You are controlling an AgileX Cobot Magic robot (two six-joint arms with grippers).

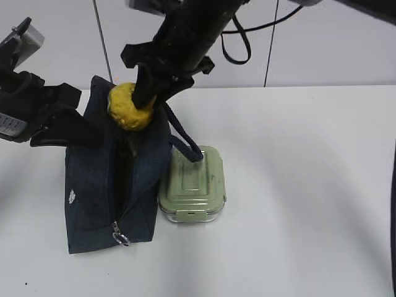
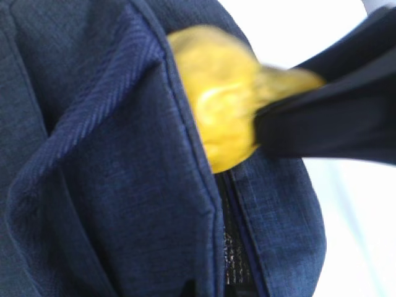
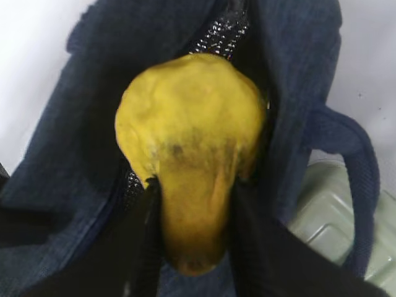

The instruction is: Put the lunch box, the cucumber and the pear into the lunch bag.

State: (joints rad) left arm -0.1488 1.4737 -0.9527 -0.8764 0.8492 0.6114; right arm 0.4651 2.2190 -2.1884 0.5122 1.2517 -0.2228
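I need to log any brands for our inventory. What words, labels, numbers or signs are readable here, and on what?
None can be read.
Lunch bag: a small pale mark on its side, too small and blurred to read.
Left arm: a white sticker near the end effector, print illegible.
Lunch box and pear: no text.

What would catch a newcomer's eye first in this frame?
The lumpy yellow-orange pear, clamped in the right gripper, hangs right over the open mouth of the dark navy fabric lunch bag at the left of the table. Beside the bag, on its right, sits the clear glass lunch box with a sage-green clip lid, not yet packed. The left gripper is at the bag's left edge.
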